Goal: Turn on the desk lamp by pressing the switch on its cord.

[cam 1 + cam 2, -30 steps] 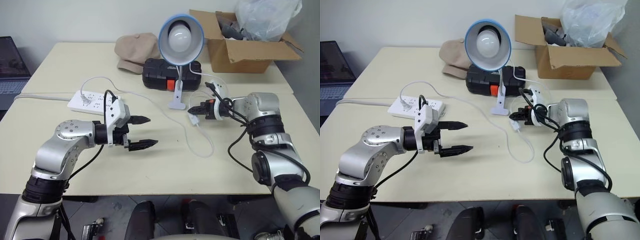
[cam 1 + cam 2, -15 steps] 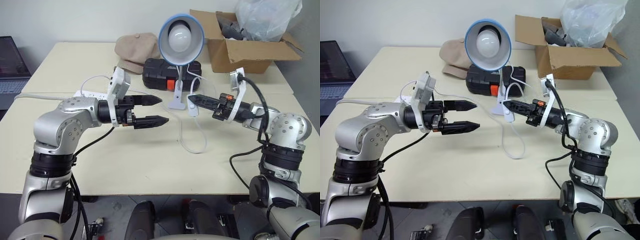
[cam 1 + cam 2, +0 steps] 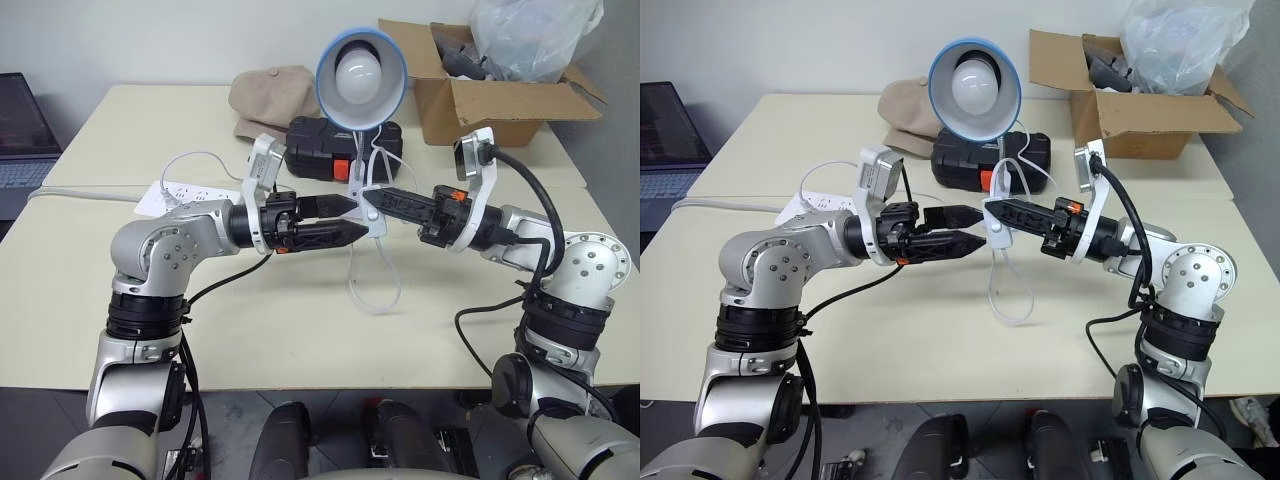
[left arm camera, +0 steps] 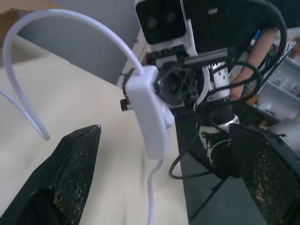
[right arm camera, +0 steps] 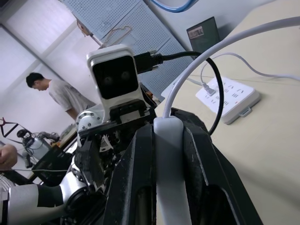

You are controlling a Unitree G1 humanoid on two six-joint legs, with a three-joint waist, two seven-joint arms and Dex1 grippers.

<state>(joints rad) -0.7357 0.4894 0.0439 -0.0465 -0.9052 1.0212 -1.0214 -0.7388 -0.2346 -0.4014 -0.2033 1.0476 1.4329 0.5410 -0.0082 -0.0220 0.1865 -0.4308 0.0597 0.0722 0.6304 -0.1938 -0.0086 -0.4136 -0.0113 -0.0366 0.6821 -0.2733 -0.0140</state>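
Note:
The desk lamp [image 3: 362, 64] stands at the table's middle back, its blue shade facing me and the bulb unlit. My right gripper [image 3: 372, 201] is shut on the switch [image 3: 373, 214], holding it in the air in front of the lamp with its fingers [image 5: 140, 178] clamped on both sides. The cord [image 3: 376, 292] hangs from the switch in a loop down to the table. My left gripper [image 3: 358, 217] points at the right one, open, with its fingertips on the far and near sides of the switch [image 4: 150, 112] and a wide gap on each side.
A white power strip [image 3: 190, 196] lies at the left behind my left arm. A black case [image 3: 320, 146] and a tan cap [image 3: 272, 100] sit behind the lamp, with a cardboard box [image 3: 490, 100] at the back right. A person [image 5: 61, 96] stands in the room.
Both grippers rose and came together above the table's middle. The right one lifted the switch and cord off the table; the left one's open fingers now flank the switch.

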